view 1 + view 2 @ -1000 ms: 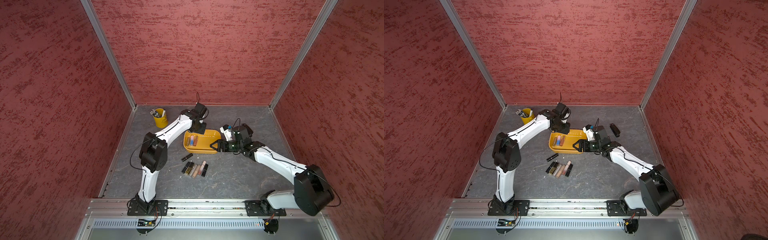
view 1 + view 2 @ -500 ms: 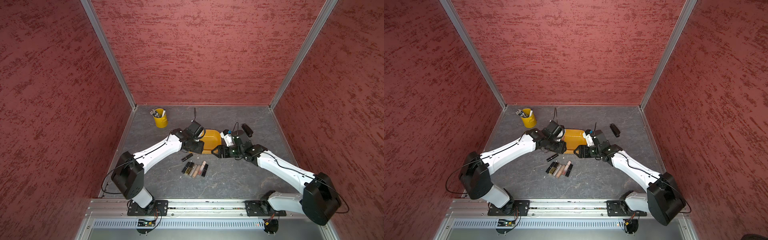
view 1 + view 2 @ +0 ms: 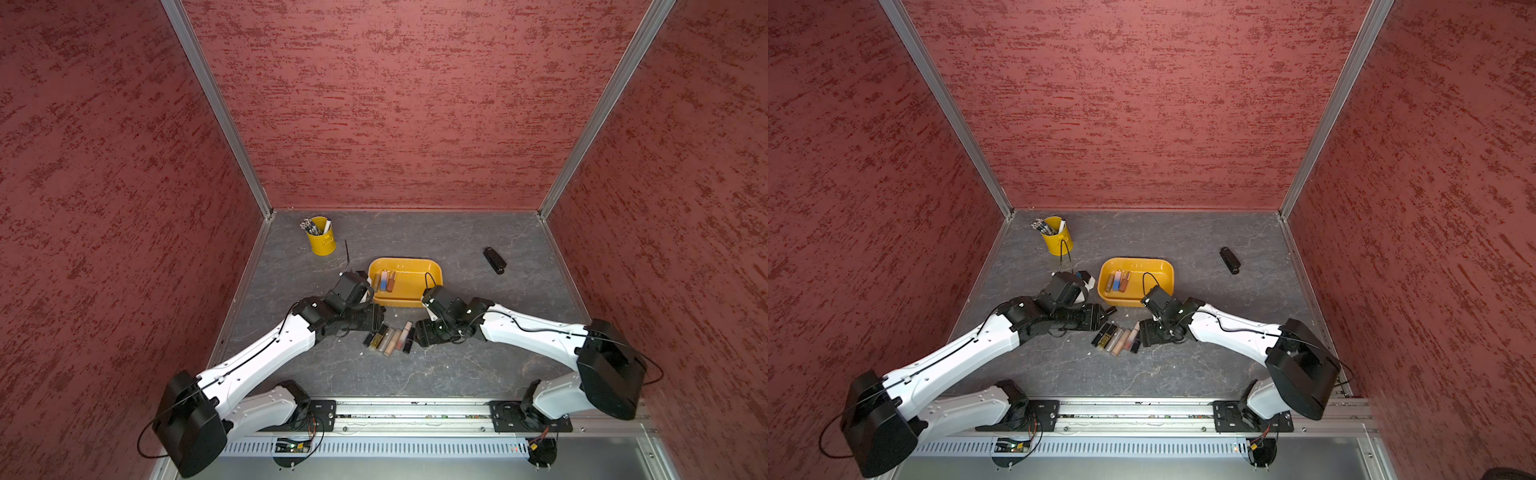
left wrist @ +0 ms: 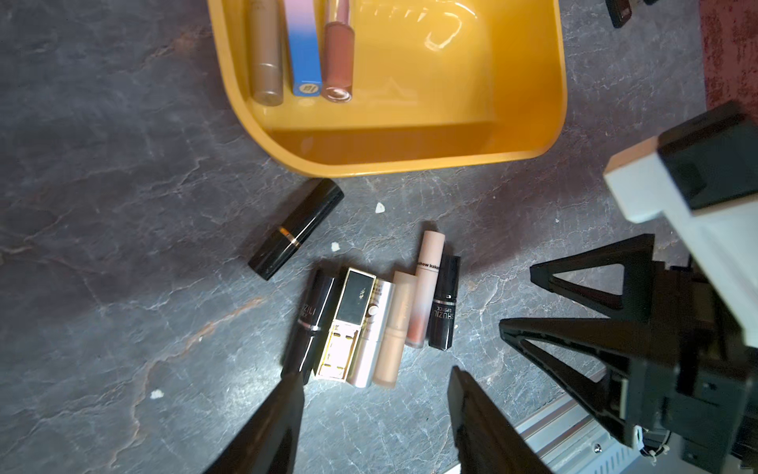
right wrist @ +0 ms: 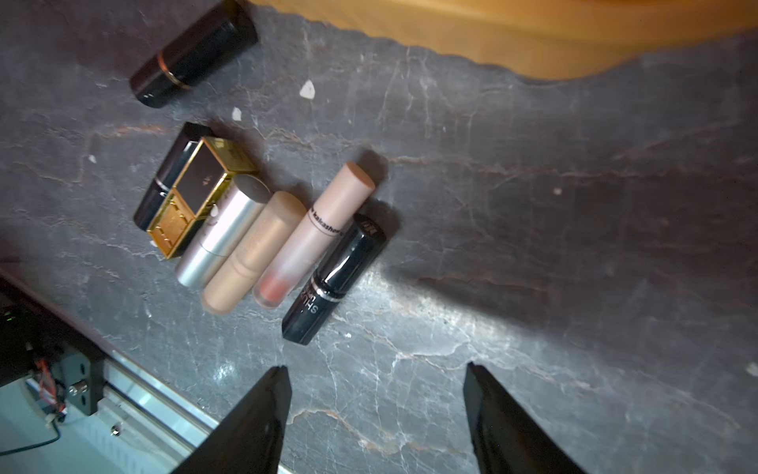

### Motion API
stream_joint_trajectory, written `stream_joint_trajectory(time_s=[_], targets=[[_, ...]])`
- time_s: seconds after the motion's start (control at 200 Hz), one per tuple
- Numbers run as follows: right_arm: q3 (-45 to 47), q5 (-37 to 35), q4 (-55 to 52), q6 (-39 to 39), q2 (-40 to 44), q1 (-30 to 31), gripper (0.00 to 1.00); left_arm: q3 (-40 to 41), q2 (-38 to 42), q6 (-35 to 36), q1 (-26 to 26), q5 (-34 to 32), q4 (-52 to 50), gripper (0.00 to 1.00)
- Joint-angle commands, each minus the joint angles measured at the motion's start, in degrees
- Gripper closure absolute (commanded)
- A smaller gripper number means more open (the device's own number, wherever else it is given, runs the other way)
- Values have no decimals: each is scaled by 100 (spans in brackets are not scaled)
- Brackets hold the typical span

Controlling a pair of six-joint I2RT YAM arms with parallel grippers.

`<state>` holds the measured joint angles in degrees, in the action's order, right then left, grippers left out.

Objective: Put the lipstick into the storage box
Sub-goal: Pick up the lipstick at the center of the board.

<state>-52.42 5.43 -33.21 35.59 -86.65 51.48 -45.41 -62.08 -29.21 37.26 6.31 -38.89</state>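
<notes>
Six lipsticks (image 4: 369, 320) lie side by side on the grey table (image 4: 123, 164), just short of the storage box (image 4: 410, 166), and three more are already inside at one end. A lone black lipstick (image 4: 297, 227) with a gold band sits askew between row and box. Each tube in the row points its long axis roughly at the box.

The left gripper (image 4: 374, 375) hangs at the row's far ends, jaws apart, nothing in them. The right gripper (image 5: 375, 367) comes in from the opposite flank, jaws wide too, empty. The black end tube (image 5: 336, 279) looks nearest the right arm, my guess for the pick, though the jaws would need squaring across its length.

Lettering: "SHUZIL… LIPSTICK" on that tube, "show kaka…" on the pink gloss tube (image 4: 428, 283).
</notes>
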Motion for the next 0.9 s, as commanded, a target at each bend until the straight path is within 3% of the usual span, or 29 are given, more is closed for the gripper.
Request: stream_joint_trajectory(time_s=[0.0,0.892], targets=[[-376,-606,-273,249,-301,212,29,169,268,-145,-158,234,242,39],[-1253,-1042,-695,174,-1505,569,31,462,555,133,-800,662,234,35]])
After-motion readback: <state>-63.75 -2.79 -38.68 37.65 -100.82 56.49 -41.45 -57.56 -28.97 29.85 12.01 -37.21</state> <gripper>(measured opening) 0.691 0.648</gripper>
